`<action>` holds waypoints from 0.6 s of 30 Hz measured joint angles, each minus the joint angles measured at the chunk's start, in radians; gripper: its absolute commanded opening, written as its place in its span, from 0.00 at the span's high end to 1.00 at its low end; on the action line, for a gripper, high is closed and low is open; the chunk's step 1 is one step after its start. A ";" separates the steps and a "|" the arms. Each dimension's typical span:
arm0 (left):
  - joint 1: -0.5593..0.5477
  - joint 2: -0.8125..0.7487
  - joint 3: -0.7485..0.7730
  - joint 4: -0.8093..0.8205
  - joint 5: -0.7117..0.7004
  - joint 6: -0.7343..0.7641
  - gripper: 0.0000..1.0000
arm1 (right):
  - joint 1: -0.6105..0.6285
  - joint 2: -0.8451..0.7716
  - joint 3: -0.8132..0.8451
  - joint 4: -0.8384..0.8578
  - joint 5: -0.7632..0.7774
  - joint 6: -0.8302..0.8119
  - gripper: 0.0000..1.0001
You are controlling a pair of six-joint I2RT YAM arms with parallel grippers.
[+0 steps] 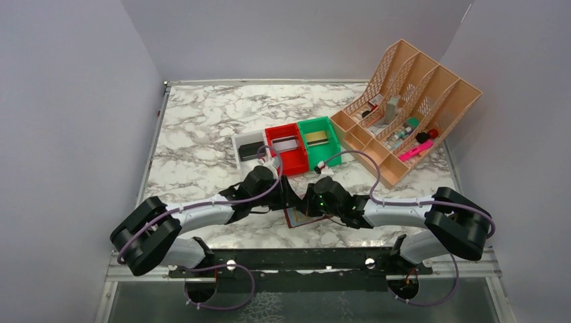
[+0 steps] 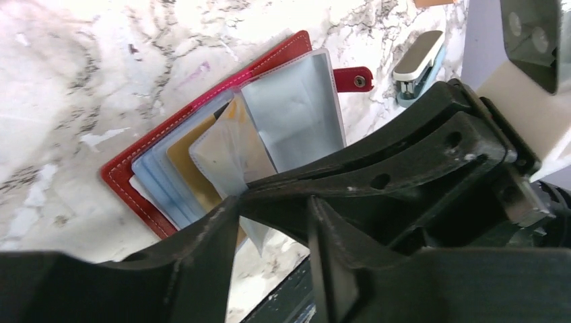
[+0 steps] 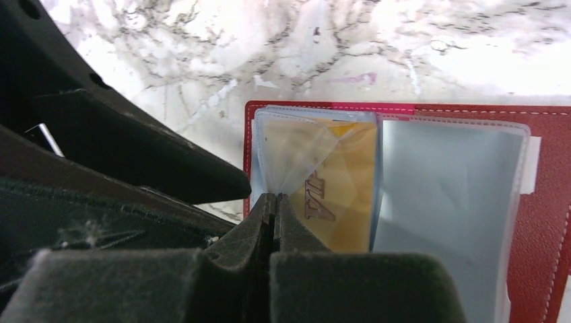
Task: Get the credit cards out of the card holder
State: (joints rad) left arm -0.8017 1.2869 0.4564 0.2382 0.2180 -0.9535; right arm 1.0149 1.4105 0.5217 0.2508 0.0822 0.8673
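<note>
The card holder (image 2: pixel 283 57) lies open on the marble, dark red with light-blue pockets; it also shows in the right wrist view (image 3: pixel 545 202) and under both grippers in the top view (image 1: pixel 296 219). A gold credit card (image 3: pixel 347 178) sits in a pocket and also shows in the left wrist view (image 2: pixel 188 165). My right gripper (image 3: pixel 275 196) is shut on a clear pocket flap (image 3: pixel 299 151) and lifts its corner. My left gripper (image 2: pixel 269 229) is open beside it, with the flap's corner hanging between its fingers. Both grippers meet over the holder, the left one (image 1: pixel 288 196) and the right one (image 1: pixel 306 204).
A white bin (image 1: pixel 246 141) holds a black card, a red bin (image 1: pixel 294 161) a grey card, a green bin (image 1: pixel 326 124) a gold card. An orange mesh organiser (image 1: pixel 411 101) stands at the back right. A stapler (image 2: pixel 419 57) lies near the holder.
</note>
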 measured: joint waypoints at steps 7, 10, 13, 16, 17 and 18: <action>-0.025 0.058 0.026 0.007 -0.026 -0.020 0.36 | -0.003 -0.010 -0.019 -0.018 0.034 0.005 0.99; -0.026 0.043 0.017 0.003 -0.050 -0.034 0.28 | -0.004 -0.026 -0.020 -0.021 0.044 0.005 0.99; -0.027 0.003 -0.003 -0.003 -0.082 -0.044 0.26 | -0.003 -0.040 -0.020 -0.015 0.044 0.008 0.99; -0.032 -0.029 -0.010 -0.010 -0.108 -0.055 0.26 | -0.003 -0.055 -0.020 -0.006 0.045 0.014 0.99; -0.032 -0.034 -0.010 -0.011 -0.113 -0.056 0.26 | -0.004 -0.058 -0.020 -0.005 0.045 0.016 0.99; -0.033 -0.036 -0.010 -0.012 -0.116 -0.058 0.26 | -0.004 -0.061 -0.020 -0.005 0.048 0.017 0.99</action>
State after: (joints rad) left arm -0.8345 1.2507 0.4465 0.2264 0.1020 -1.0119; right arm 1.0111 1.3495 0.5014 0.2462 0.1299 0.8841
